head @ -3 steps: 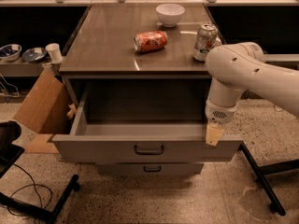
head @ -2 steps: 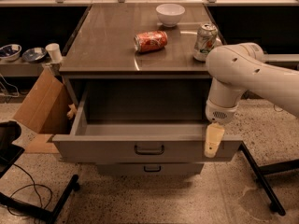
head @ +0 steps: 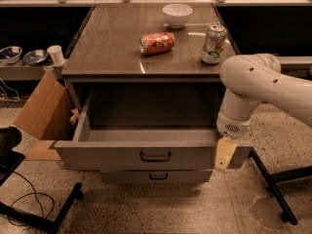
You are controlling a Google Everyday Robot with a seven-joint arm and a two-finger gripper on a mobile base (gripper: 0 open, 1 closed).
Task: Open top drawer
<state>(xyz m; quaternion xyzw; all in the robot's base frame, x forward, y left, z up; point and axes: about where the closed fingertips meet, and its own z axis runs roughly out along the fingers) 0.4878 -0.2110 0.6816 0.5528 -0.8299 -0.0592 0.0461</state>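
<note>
The top drawer [head: 107, 157] is a wide grey metal drawer with a small dark bar handle [head: 155, 156] at the centre of its front. It stands pulled far out from under the table top, and its deep grey box shows empty inside. My gripper [head: 224, 153] hangs from the white arm [head: 258, 89] at the right end of the drawer front, its cream tip overlapping the front panel's top right corner. It is well to the right of the handle. A shorter grey drawer front [head: 156, 176] sits closed below.
On the brown table top [head: 107, 43] are a white bowl [head: 177, 14], an orange can [head: 157, 43] lying on its side and an upright can [head: 214, 44]. A cardboard box [head: 44, 113] leans at the left. Black stand legs [head: 273, 189] are at the right, and another [head: 44, 218] at the lower left.
The gripper's cream tip has dropped a little lower over the right end of the drawer front. The drawer stays pulled out as before.
</note>
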